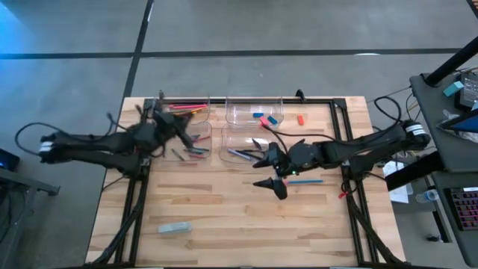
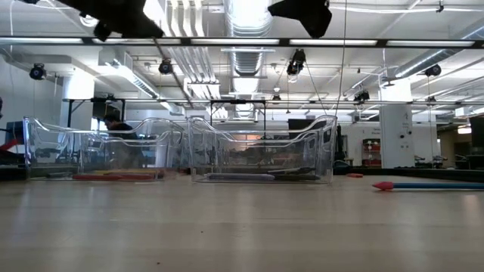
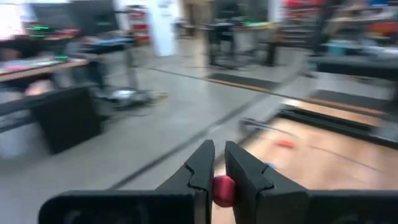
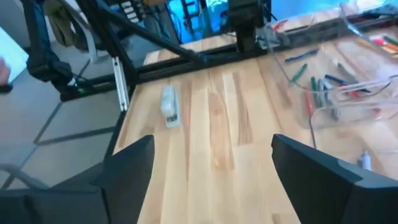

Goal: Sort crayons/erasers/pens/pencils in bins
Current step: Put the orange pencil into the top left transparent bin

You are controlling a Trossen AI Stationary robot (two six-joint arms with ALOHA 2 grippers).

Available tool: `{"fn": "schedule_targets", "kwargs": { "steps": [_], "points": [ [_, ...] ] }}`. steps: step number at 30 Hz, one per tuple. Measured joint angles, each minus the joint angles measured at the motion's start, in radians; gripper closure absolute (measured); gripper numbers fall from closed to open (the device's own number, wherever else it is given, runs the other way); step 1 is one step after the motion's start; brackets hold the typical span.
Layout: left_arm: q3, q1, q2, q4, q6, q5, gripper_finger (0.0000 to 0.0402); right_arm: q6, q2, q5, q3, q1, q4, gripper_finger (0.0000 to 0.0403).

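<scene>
Crayon between left gripper fingers

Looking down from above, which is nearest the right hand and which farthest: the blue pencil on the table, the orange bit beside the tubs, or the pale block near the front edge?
From the right hand, in the high view:
1. Blue pencil: just beside it, toward the right edge.
2. Orange bit: farther back, right of the bins.
3. Pale block: farthest, front left of the table.

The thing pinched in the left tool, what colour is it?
Red, seen best in the left wrist view.
</scene>
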Motion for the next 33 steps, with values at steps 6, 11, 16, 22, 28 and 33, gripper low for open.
{"fn": "schedule_targets", "kwargs": {
  "steps": [6, 11, 16, 22, 28, 33],
  "points": [
    [0.008, 0.164, -0.095, -0.220, 0.051, -0.180, 0.0387, -0.002, 0.059, 0.000, 0.000, 0.003, 0.001, 0.0103],
    [0.045, 0.244, 0.003, -0.400, 0.078, -0.227, 0.0387, -0.025, 0.104, 0.002, 0.000, -0.004, 0.007, 0.0102],
    [0.063, 0.316, 0.175, -0.402, 0.151, -0.227, 0.0387, -0.021, 0.126, 0.009, 0.000, -0.019, 0.007, 0.0102],
    [0.094, 0.366, 0.379, -0.435, 0.188, -0.244, 0.0380, -0.019, 0.110, 0.009, -0.001, -0.017, 0.004, 0.0103],
    [0.149, 0.376, 0.506, -0.455, 0.209, -0.290, 0.0305, -0.001, 0.079, 0.010, -0.001, -0.017, -0.029, 0.0110],
    [0.198, 0.376, 0.532, -0.482, 0.207, -0.288, 0.0205, 0.022, 0.061, 0.009, -0.001, -0.017, -0.037, 0.0109]
  ]
}}
